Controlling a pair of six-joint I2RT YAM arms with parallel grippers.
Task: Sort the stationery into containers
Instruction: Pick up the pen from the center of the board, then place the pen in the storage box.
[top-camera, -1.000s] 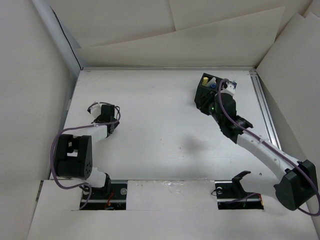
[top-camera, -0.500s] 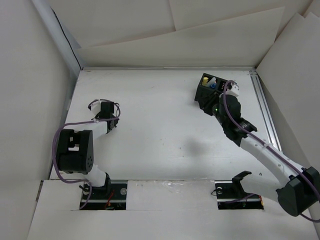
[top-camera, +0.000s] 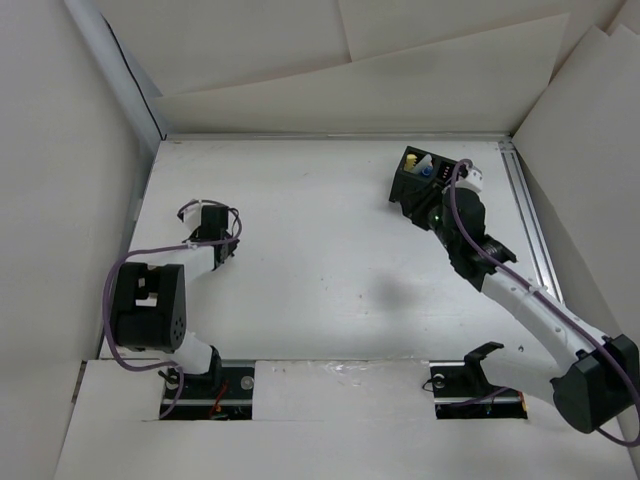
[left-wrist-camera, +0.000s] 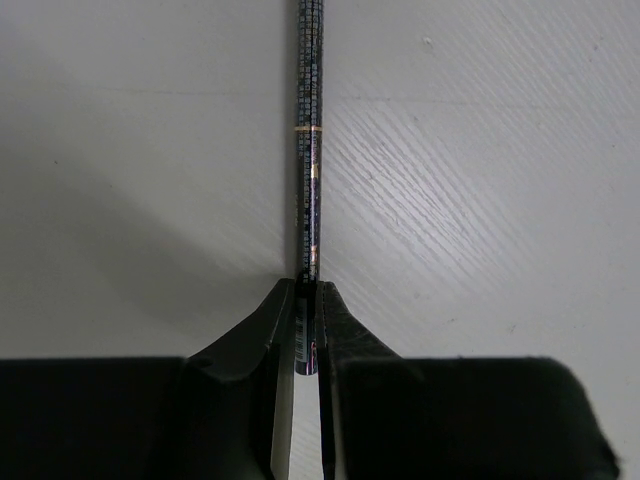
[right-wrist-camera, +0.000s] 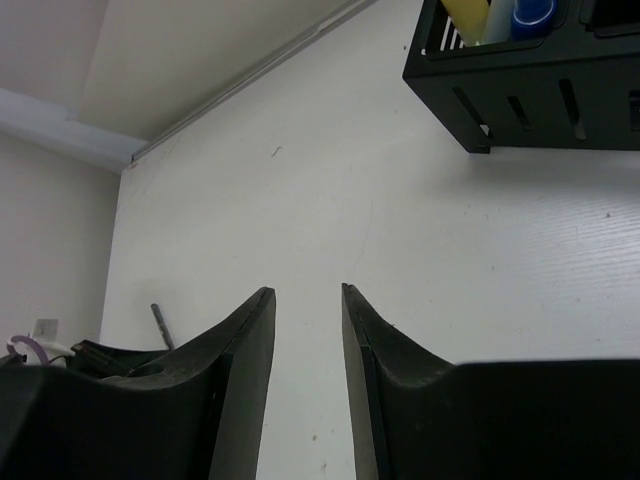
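Gripping a dark pen (left-wrist-camera: 307, 150), seemingly by its very end, in the left gripper (left-wrist-camera: 307, 292); could slip once lifted; with the right gripper (right-wrist-camera: 305, 295) half-parted, empty.

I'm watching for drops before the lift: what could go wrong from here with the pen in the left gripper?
1. The left gripper is shut on just one end of the slim dark pen. Most of its length sticks out past the jaws, so it may pivot or slip when lifted.
2. The black container sits across the table with the right gripper open near it, so a delivery there could crowd that arm.
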